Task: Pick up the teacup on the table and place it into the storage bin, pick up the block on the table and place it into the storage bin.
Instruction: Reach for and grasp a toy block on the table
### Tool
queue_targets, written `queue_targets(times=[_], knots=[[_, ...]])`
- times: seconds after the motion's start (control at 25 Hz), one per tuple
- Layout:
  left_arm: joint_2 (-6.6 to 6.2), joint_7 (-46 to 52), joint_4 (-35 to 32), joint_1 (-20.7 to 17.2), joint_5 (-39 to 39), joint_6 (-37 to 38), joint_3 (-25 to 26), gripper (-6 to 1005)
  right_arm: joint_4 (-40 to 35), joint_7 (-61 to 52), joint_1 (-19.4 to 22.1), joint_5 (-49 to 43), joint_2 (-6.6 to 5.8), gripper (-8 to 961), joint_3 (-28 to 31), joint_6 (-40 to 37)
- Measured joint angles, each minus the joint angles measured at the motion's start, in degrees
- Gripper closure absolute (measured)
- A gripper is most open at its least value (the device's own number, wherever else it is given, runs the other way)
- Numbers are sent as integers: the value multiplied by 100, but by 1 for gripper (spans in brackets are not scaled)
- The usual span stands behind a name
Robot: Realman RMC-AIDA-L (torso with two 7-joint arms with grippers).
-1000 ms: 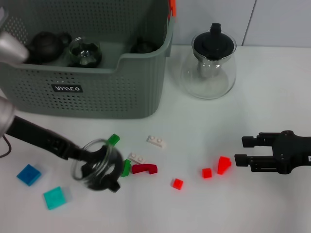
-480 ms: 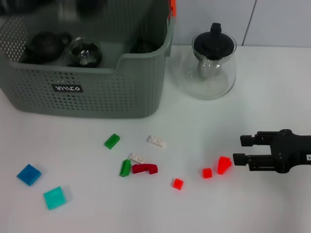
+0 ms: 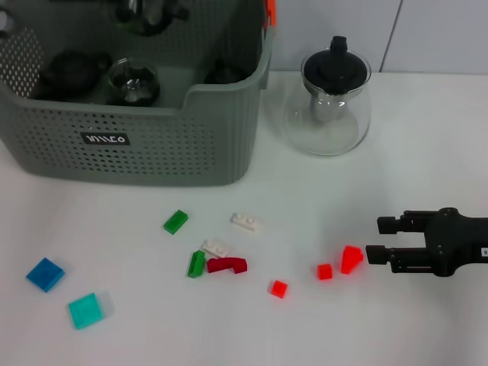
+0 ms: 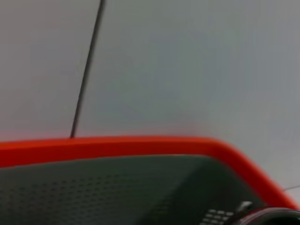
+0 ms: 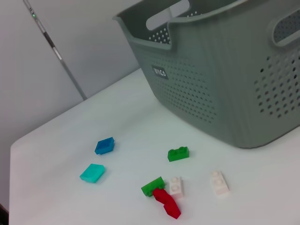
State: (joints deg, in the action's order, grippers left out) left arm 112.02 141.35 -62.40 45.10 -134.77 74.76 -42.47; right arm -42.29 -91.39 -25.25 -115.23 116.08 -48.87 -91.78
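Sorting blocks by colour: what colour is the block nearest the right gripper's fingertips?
Bright red block, just off the right gripper; head view shows it best.

White table (image 3: pixel 427 152): storage bin (image 3: pixel 152 145), glass teapot (image 3: pixel 328 107), scattered blocks (image 3: pixel 217 259).

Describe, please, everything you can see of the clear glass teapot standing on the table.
The glass teapot is a squat, rounded vessel of clear glass with a black lid topped by a knob. It stands upright on the white table, just to the right of the storage bin but apart from it. It looks empty, though I cannot be sure. Nothing touches it; the right gripper hovers well in front of it, near the red blocks.
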Motion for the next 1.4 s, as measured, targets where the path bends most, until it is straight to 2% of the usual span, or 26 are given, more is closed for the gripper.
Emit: queue_targets(times=[0.32,0.44,0.56,0.84,1.04,1.28,1.4], knots=[[589,180,269,236,-1494,-1899,-805,910,13,0,3,0,3,216,0,3],[736,240,507,330,-2007,-2339,-883,905,48,-1,5,0,2,216,0,13],[803,248,768,418,-2318,-2684,-926,900,104,-1,-9,0,-3,216,0,28],[817,270,1420,665,-2713,-3149,-1001,888,142,-1,-40,0,-13,215,0,55],[707,535,1846,890,-2875,-3321,-1005,880,142,-1,-40,0,-15,215,0,56],[570,813,1862,908,-2885,-3283,-947,870,142,-1,-12,0,-16,215,0,64],[542,858,1857,886,-2887,-3210,-893,865,142,-1,-11,0,-16,216,0,65]])
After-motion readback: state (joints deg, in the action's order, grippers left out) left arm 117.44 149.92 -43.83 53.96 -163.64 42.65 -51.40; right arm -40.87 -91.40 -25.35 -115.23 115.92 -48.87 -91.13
